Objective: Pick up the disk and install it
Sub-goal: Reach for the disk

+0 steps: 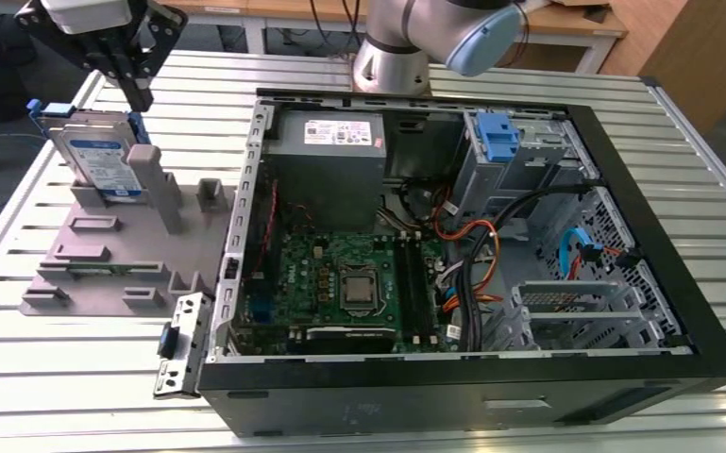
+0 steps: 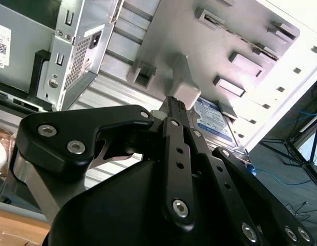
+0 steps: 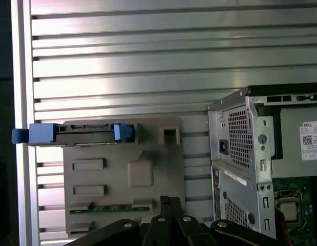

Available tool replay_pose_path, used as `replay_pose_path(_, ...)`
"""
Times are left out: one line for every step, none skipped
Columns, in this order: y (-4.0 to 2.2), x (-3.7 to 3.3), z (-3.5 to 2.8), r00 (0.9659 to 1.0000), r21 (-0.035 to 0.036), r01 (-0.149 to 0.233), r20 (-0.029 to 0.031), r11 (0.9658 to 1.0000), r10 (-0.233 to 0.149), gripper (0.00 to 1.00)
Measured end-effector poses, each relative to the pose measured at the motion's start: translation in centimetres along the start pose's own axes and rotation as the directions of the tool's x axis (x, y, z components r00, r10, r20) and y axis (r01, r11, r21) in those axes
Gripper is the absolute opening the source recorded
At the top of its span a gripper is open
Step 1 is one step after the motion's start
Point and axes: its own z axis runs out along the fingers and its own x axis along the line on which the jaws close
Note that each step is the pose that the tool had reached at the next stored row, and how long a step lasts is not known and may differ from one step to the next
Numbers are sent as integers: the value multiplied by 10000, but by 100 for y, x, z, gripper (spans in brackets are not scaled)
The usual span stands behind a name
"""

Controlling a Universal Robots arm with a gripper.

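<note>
The disk stands on edge in a slot of the grey fixture plate at the exterior view's left, its white-and-blue label facing out and blue rails at its ends. My gripper hangs just above the disk's top edge, near its case-side end, fingers together with nothing between them. In the first wrist view the disk is seen edge-on, with the gripper offset from it over the plate. The second wrist view shows the gripper in front of the disk's label.
The open computer case lies on the slatted metal table, with its motherboard, grey power-supply box and a drive cage with a blue clip. Grey posts rise from the fixture plate beside the disk.
</note>
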Motion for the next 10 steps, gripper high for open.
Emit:
replay_pose_path(-1,19,0,10000,0,0,-1,10000,0,11)
replay_pose_path(-3,36,0,10000,0,-1,0,10000,1,11)
replay_pose_path(-4,53,0,10000,0,0,-1,10000,0,11)
replay_pose_path(-5,68,0,10000,0,-1,-1,10000,1,11)
replay_pose_path(-6,79,0,10000,1,-1,0,10000,1,11)
replay_pose_path(-7,86,0,10000,1,-1,-1,10000,1,11)
replay_pose_path(-7,88,0,10000,1,0,-2,10000,0,11)
replay_pose_path(-7,89,0,10000,0,1,-1,10000,-1,11)
replay_pose_path(-7,89,0,10000,0,2,-1,10000,-2,11)
replay_pose_path(-7,90,0,10000,0,0,-1,10000,0,11)
